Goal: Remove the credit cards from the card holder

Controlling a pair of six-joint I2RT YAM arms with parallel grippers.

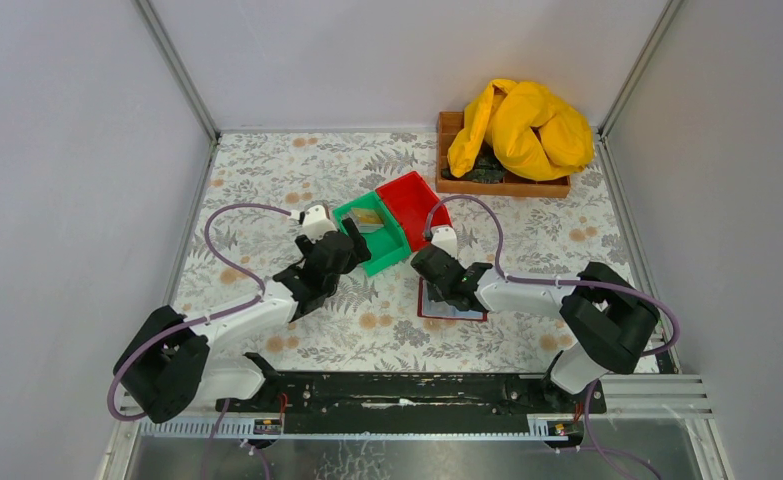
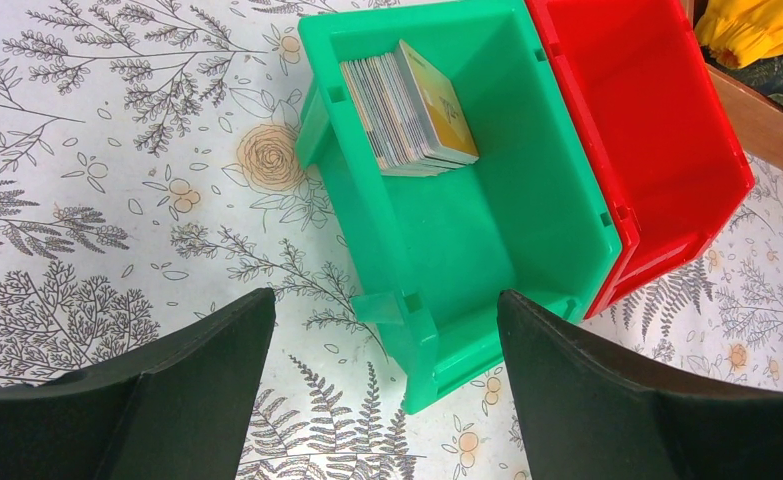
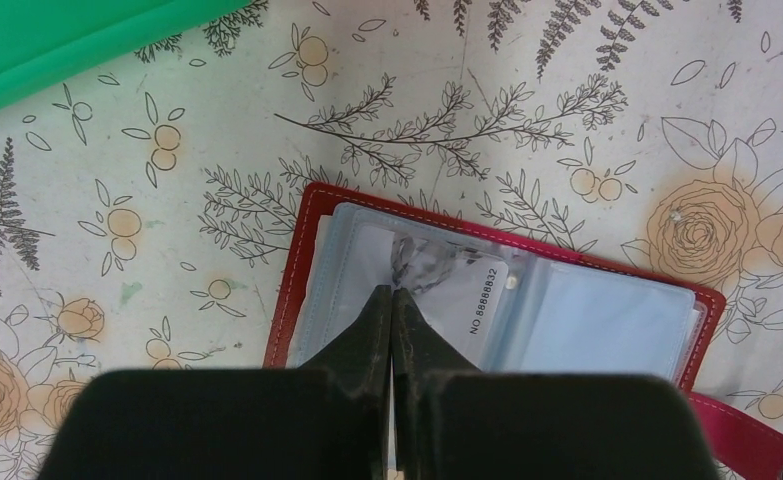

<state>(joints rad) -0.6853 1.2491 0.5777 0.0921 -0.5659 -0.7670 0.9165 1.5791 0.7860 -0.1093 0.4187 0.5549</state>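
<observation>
Right hand (image 3: 394,300) is pinched totally shut, tips on a grey card (image 3: 457,280) sleeved in the open card holder (image 3: 607,315), flat on the worktop (image 3: 117,200). Left hand (image 2: 385,305) gapes wide over the green bin (image 2: 467,250), where the stacked picture cards (image 2: 412,105) sit.

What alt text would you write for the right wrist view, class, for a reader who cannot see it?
The right gripper, jaws shut, has its tips at the edge of a card in the open red card holder on a floral table. The edge of a green bin shows top left.
</observation>
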